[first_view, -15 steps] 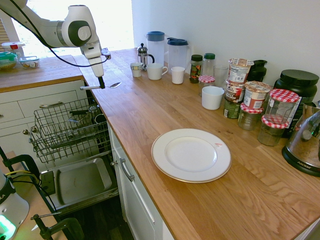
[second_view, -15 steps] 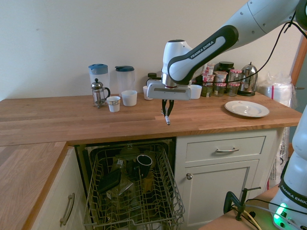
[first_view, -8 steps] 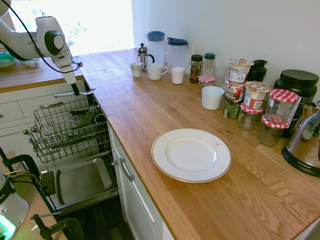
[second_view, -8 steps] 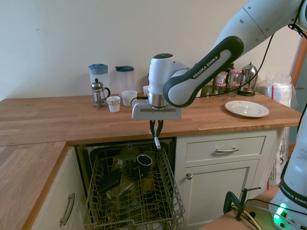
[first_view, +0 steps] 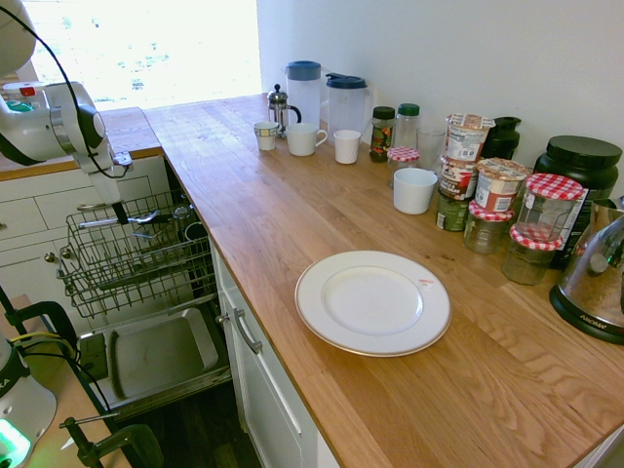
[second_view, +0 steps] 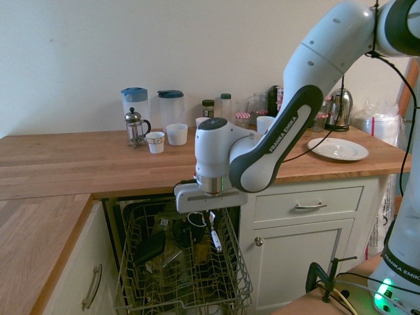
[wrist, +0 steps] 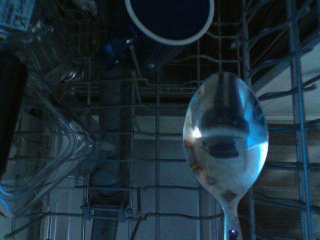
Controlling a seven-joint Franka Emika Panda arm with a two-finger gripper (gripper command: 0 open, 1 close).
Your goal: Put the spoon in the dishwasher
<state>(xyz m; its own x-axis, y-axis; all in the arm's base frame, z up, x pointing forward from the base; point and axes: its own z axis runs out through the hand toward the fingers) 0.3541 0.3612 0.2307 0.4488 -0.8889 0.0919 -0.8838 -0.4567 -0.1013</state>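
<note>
And here's the claw, clamped shut on the spoon, right over the dishwasher's wire rack! Beside it, the wooden surface carries a white plate, cups, jars and kettle along the wall.

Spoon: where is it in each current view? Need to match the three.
First exterior view: left side, at the gripper, above the rack.
Second exterior view: below centre, hanging under the gripper; the spoon is over the rack's right part.
Wrist view: right of centre, bowl large, handle leaving the bottom edge.
Shared landmark: the wire dishwasher rack.
</note>
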